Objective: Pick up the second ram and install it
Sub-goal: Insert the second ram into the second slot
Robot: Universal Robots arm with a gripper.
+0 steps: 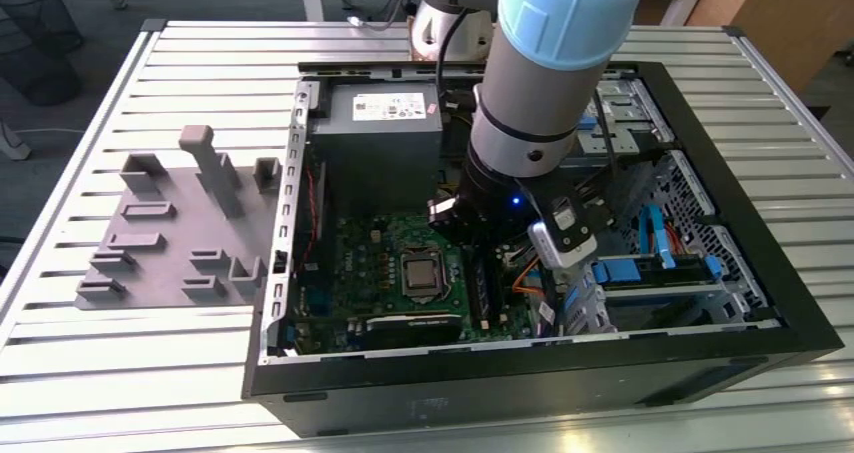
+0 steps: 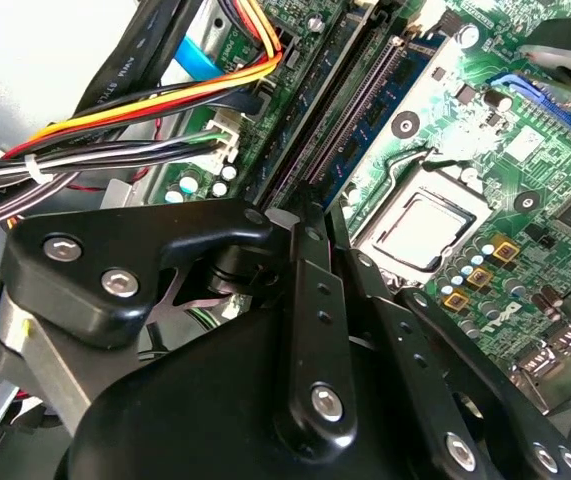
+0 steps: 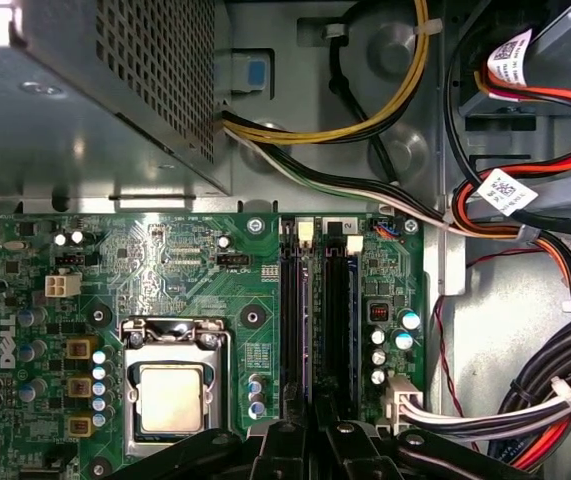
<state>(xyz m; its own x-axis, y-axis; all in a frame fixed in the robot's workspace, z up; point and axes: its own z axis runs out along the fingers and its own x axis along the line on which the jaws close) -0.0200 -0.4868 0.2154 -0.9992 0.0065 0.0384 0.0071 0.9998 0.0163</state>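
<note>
Gripper (image 3: pixel 315 440): over the motherboard slots (image 3: pixel 320 320), nearly closed, whether it holds anything cannot be told
Second ram: seemingly seated; holder tray (image 1: pixel 174 233) bare

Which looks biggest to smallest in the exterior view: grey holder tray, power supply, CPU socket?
1. Grey holder tray
2. Power supply, though it sits farther back, so the gap to the tray is unsure
3. CPU socket, clearly smallest
</note>
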